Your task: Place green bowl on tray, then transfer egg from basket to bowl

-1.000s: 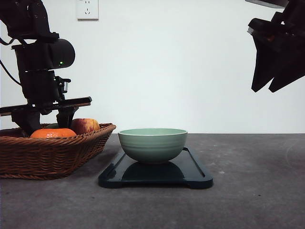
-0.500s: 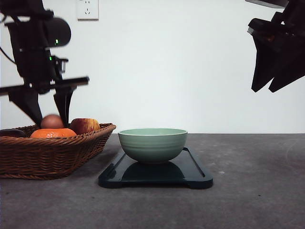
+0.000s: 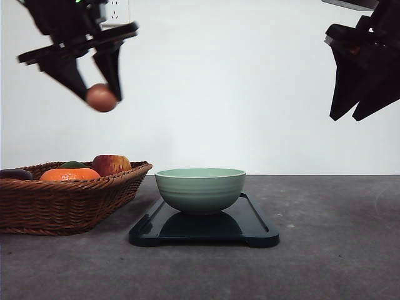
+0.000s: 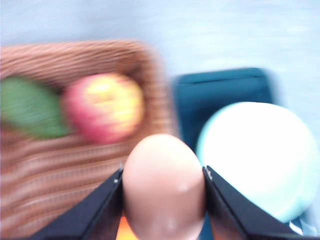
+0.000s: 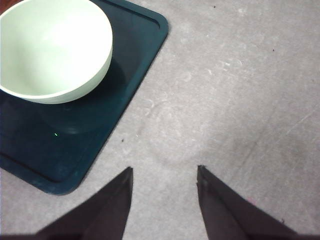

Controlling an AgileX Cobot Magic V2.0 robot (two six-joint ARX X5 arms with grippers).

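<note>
Gripping the egg (image 3: 101, 97), the left claw (image 3: 99, 94) hangs above the basket (image 3: 69, 200); right claw (image 5: 164, 200) open, seemingly empty.

We see grey table (image 3: 325, 250): wicker basket (image 3: 62, 206) at left edge, dark tray (image 3: 256, 231) just beside it, centre; rest bare.

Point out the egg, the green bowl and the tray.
egg (image 3: 101, 98): front view, middle of its shell.
green bowl (image 3: 200, 190): front view, ridged outer wall.
tray (image 3: 256, 226): front view, bare right side near the rim.
</note>
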